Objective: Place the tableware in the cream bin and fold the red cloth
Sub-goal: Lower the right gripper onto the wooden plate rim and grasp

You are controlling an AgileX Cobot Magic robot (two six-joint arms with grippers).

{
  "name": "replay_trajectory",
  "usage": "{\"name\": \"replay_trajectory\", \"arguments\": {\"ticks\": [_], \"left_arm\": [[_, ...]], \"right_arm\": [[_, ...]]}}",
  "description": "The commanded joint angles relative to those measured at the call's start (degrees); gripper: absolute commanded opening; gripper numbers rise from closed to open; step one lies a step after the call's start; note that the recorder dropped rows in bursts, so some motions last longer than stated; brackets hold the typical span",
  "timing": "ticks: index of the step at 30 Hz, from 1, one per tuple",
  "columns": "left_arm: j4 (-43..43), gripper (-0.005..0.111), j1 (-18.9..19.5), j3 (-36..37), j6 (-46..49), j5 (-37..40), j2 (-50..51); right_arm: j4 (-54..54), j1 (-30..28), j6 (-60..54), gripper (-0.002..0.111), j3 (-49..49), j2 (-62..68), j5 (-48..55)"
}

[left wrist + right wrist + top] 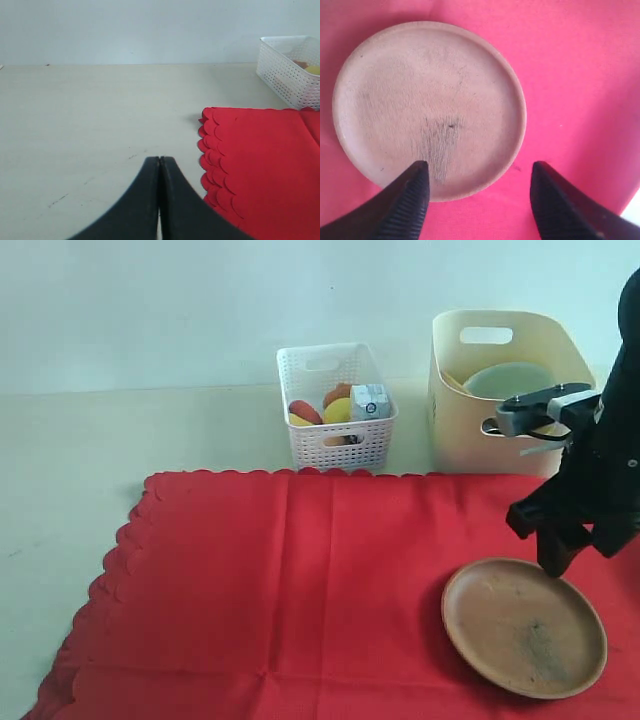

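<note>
Soft, even light, faint shadows; right wrist view washes the red cloth pink, perhaps blurred.

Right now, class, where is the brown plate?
In the exterior view the brown plate lies at the lower right on the red cloth, in front of the cream bin, with the open right gripper poised over its edge.

Pale wall bkgd; cream tabletop w/ scuffs.

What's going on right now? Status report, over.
Left gripper, jaws shut, over bare table. Right gripper, jaws open, straddling the plate rim. Plate flat on red cloth, not gripped. Way to cream bin looks clear.
</note>
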Motion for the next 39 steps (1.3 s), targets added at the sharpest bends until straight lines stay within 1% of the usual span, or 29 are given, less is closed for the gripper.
{"name": "replay_trajectory", "arguments": {"ticks": [1, 5, 8, 18, 23, 29, 33, 39], "left_arm": [[-0.3, 0.000, 0.1, 0.1, 0.0, -0.7, -0.3], [-0.3, 0.000, 0.1, 0.1, 0.0, -0.7, -0.3], [-0.3, 0.000, 0.1, 0.1, 0.0, -0.7, -0.3], [-0.3, 0.000, 0.1, 0.1, 0.0, -0.7, -0.3], [-0.3, 0.000, 0.1, 0.1, 0.0, -0.7, -0.3], [-0.3, 0.000, 0.1, 0.1, 0.0, -0.7, -0.3], [-0.3, 0.000, 0.1, 0.1, 0.0, -0.7, -0.3], [-0.3, 0.000, 0.1, 0.1, 0.0, -0.7, -0.3]], "right_arm": [[2.4, -1.6, -2.1, 0.057, 0.2, 0.2, -0.1], [10.8, -5.3, -9.1, 0.057, 0.2, 0.9, -0.2], [14.7, -7.9, -11.7, 0.057, 0.2, 1.7, -1.4], [15.9, -13.6, -17.0, 0.057, 0.2, 9.0, -1.5], [16.2, -16.3, -18.5, 0.057, 0.1, 13.1, -4.1], [19.8, -17.2, -25.3, 0.057, 0.1, 16.4, -4.3], [24.6, -17.2, -30.1, 0.057, 0.1, 17.6, -3.9], [24.7, -17.2, -30.4, 0.056, 0.1, 19.4, -3.9]]}}
